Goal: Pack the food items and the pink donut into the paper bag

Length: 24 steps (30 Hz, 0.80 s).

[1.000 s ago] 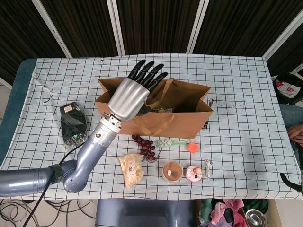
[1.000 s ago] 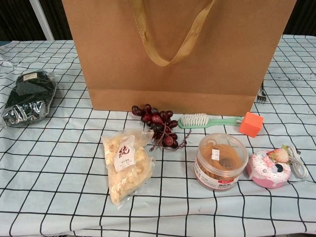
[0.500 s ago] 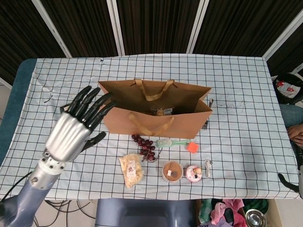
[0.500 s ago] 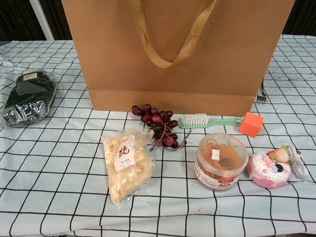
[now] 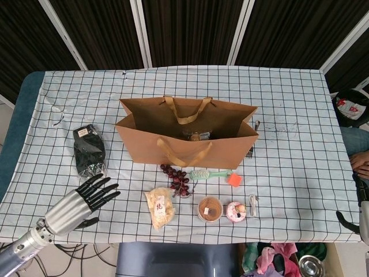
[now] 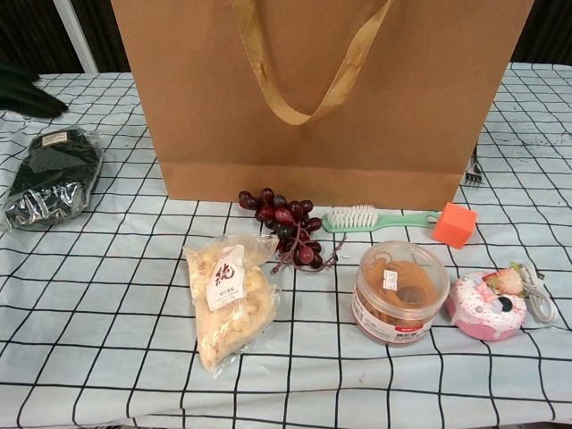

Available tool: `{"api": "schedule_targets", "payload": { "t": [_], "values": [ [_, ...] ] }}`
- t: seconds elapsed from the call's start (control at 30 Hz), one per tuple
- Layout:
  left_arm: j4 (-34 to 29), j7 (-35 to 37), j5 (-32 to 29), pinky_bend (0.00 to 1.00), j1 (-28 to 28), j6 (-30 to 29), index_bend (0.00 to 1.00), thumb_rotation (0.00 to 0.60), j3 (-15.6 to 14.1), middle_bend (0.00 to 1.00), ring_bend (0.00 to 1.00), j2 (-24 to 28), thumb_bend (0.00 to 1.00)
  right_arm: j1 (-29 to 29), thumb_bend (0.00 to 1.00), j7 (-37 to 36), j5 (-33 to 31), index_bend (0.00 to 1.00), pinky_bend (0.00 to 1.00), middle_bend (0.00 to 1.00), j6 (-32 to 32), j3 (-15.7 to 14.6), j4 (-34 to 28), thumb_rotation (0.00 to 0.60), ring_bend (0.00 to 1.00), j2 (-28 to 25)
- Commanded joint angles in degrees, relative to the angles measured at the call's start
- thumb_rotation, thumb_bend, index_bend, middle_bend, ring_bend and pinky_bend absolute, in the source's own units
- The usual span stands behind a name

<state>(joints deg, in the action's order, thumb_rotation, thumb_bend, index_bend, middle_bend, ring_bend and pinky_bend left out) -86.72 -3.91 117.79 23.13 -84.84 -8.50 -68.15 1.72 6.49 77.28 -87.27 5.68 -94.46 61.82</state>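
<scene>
While the head view looks down on the checked tablecloth [image 5: 300, 115], the left hand [image 5: 78, 202] hangs near the front-left edge with its fingers spread and nothing in them. Of the right hand only a dark sliver shows at the right border, so I cannot tell its state. The paper bag [image 5: 190, 147] stands upright and open mid-table; one small item lies on its floor, too small to name. Just in front lie the red grapes [image 5: 176, 179], a clear snack packet [image 5: 159, 208], a round tub of biscuits [image 5: 210, 209] and the pink donut [image 5: 235, 212].

From the chest view, the donut [image 6: 486, 307] sits at the right, beside the tub [image 6: 399, 291]. It looks light and soft, probably best cupped around its sides. The grapes [image 6: 284, 225] would likely lift by the stem; the packet [image 6: 231, 299] looks crinkly and slippery.
</scene>
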Motion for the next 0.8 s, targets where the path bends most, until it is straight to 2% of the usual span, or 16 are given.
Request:
{"api": "schedule_targets", "payload": {
  "t": [0.03, 0.2, 0.5, 0.7, 0.8],
  "values": [
    [1.9, -1.2, 0.7, 0.09, 2.0, 7.3, 0.09, 0.600, -0.9, 0.09, 0.00, -4.6, 0.01, 0.1, 0.18, 0.0, -0.2, 0.05, 0.23, 0.15, -0.1, 0.1, 0.0, 0.600, 0.24, -0.1],
    [2.1, -3.2, 0.2, 0.08, 4.8, 13.0, 0.06, 0.600, -0.2, 0.06, 0.00, -8.3, 0.00, 0.2, 0.18, -0.6, -0.5, 0.05, 0.23, 0.15, 0.1, 0.2, 0.2, 0.600, 0.24, -0.3],
    [0.9, -7.2, -4.1, 0.07, 9.4, 21.8, 0.06, 0.600, 3.3, 0.05, 0.00, -12.8, 0.00, 0.3, 0.18, -1.1, -0.5, 0.05, 0.23, 0.15, 0.0, 0.3, 0.3, 0.600, 0.24, -0.4],
    [1.1, -8.3, -5.5, 0.07, 11.7, 25.5, 0.08, 0.600, 4.1, 0.05, 0.00, -15.3, 0.01, 0.2, 0.18, -1.3, -0.6, 0.05, 0.23, 0.15, 0.3, 0.3, 0.4, 0.600, 0.24, -0.4],
    [2.2, -8.9, -5.9, 0.07, 13.1, 27.0, 0.09, 0.600, 4.7, 0.05, 0.00, -17.4, 0.05, 0.1, 0.18, -1.2, -0.7, 0.05, 0.23, 0.15, 0.6, 0.2, 0.5, 0.600, 0.24, -0.3]
  ]
}}
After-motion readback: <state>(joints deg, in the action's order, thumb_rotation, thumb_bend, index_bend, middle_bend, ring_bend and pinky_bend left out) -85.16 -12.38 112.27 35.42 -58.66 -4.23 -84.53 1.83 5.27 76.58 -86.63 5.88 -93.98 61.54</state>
